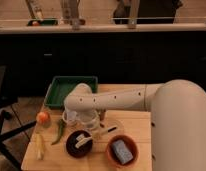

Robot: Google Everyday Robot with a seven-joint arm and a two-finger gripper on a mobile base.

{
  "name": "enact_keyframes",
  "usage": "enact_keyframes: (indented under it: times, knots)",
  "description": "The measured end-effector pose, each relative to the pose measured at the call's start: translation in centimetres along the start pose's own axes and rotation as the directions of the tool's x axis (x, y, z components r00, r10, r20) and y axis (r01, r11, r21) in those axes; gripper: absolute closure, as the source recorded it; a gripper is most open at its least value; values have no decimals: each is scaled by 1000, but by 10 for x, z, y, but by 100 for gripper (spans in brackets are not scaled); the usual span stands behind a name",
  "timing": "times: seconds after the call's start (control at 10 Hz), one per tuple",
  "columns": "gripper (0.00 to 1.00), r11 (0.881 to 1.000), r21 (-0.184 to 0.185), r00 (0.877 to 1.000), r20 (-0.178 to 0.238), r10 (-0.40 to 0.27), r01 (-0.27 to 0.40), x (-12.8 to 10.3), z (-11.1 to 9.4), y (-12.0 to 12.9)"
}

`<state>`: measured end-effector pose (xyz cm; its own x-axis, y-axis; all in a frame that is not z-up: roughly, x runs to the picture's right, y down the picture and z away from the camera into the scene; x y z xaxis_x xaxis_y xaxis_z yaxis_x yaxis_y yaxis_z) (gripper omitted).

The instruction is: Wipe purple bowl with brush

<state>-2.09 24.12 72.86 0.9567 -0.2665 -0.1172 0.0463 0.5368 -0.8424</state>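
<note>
The purple bowl stands on the wooden table near its front edge. The brush is held in my gripper: its pale head is inside the bowl, and its handle runs up and to the right to a dark tip. My gripper hangs just right of the bowl, shut on the brush handle. The white arm reaches in from the right and hides the table behind the gripper.
An orange-brown bowl holding a blue sponge sits right of the purple bowl. A green tray is at the back left. An orange fruit, a green pepper and a yellow item lie at the left.
</note>
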Motion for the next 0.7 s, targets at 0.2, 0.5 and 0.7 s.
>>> enact_keyframes:
  times: [0.2,0.5,0.7]
  knots:
    - [99,999,10,999,-2,-38,38,-18,-5,-1]
    - [99,997,19,997,-6,-72,72,-28,-10,5]
    - [99,998,6,998,-13,-68,68,-23,-5,11]
